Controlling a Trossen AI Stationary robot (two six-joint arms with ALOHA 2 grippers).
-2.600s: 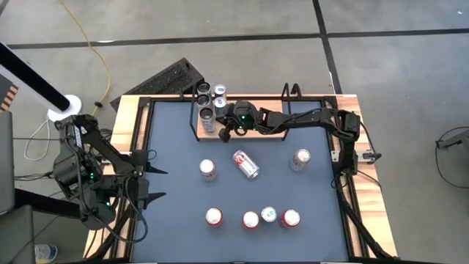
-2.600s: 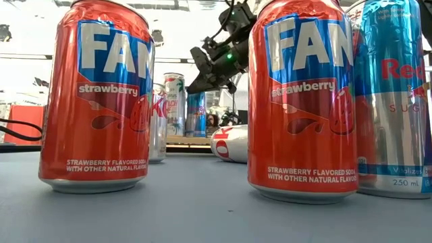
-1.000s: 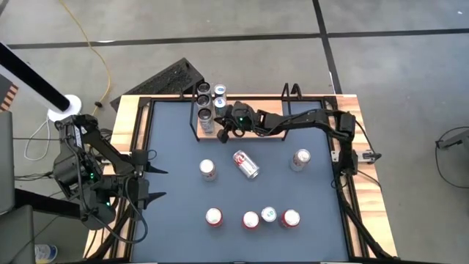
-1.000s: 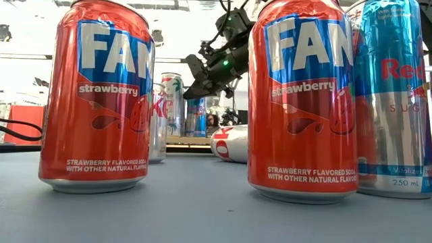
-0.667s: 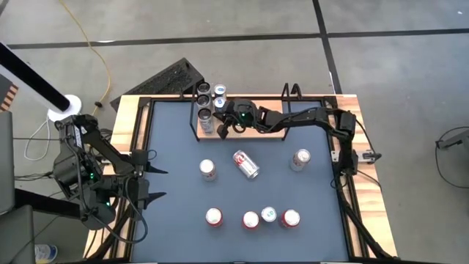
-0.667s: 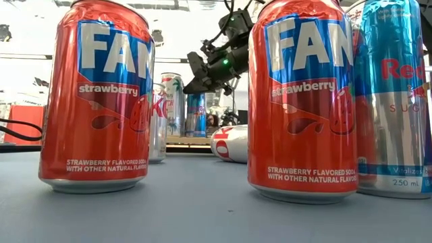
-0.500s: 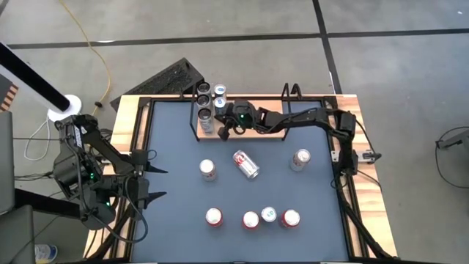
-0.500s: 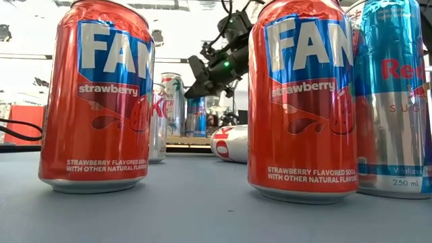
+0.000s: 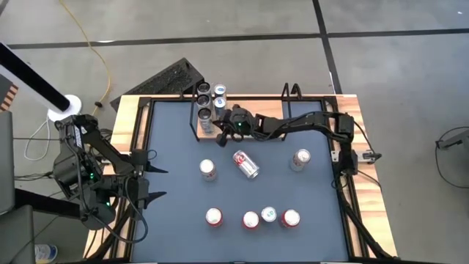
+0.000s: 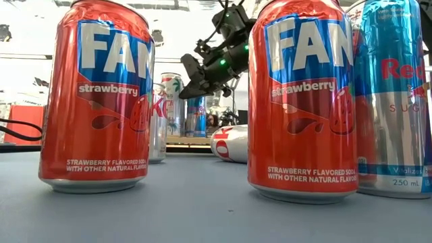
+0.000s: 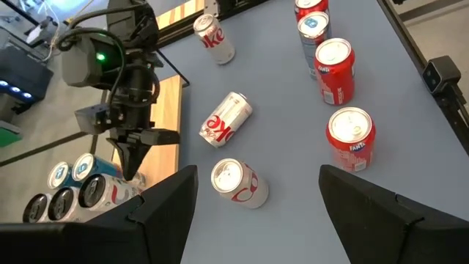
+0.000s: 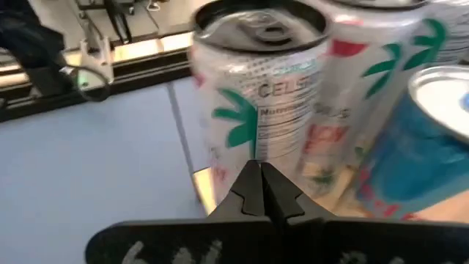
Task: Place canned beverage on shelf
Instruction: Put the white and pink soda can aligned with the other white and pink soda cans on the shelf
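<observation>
Holding five upright cans (image 9: 208, 103) | shelf (image 9: 242, 136); right pincer (image 9: 222, 134) pressed together beside them; left pincer (image 9: 151, 183) apart, empty

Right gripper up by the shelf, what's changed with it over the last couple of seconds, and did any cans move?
The right gripper, shut and empty, has edged slightly toward the cans on the shelf, its tips now pointing at the nearest Celsius can. It took hold of nothing and let nothing go. The left gripper stayed parked at the table's left edge, and the tipped Coke can and the other standing cans have not moved, but the nearest Celsius can has shifted slightly.
</observation>
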